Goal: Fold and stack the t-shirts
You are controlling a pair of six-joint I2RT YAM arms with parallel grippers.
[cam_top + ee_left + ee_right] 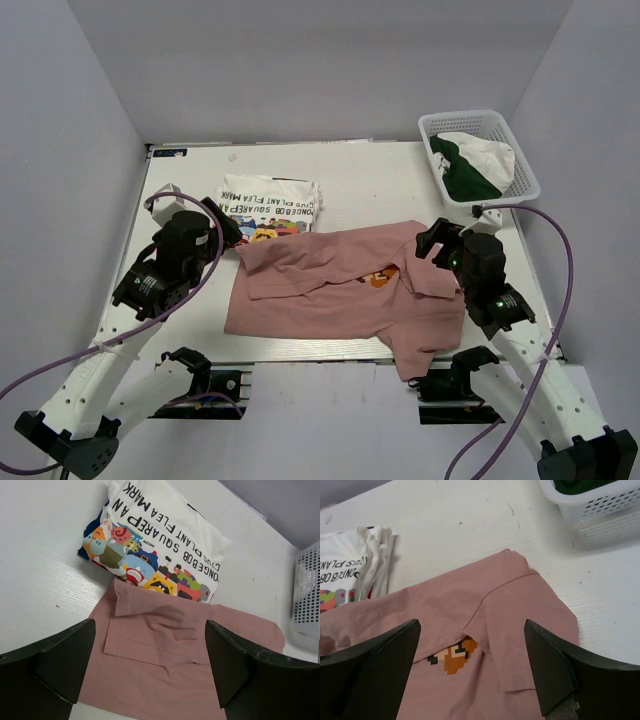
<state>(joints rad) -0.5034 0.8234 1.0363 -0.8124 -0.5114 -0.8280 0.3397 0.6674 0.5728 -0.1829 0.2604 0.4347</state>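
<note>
A dusty-pink t-shirt (pixel 340 290) lies partly folded in the middle of the table, its far side turned inward, its orange pixel print (pixel 454 654) peeking out from under a fold. Behind it at the left lies a folded white t-shirt (pixel 268 208) with dark lettering and cartoon figures (pixel 150 575). My left gripper (pixel 232 232) hovers open over the pink shirt's left edge (pixel 165 650), nothing between its fingers. Over the shirt's right side (pixel 520 605), my right gripper (pixel 432 245) is open and empty too.
A white plastic basket (pixel 478 155) stands at the back right corner with green and white cloth (pixel 470 165) in it. The pink shirt's lower right part hangs over the table's near edge (pixel 415 360). Grey walls enclose the table.
</note>
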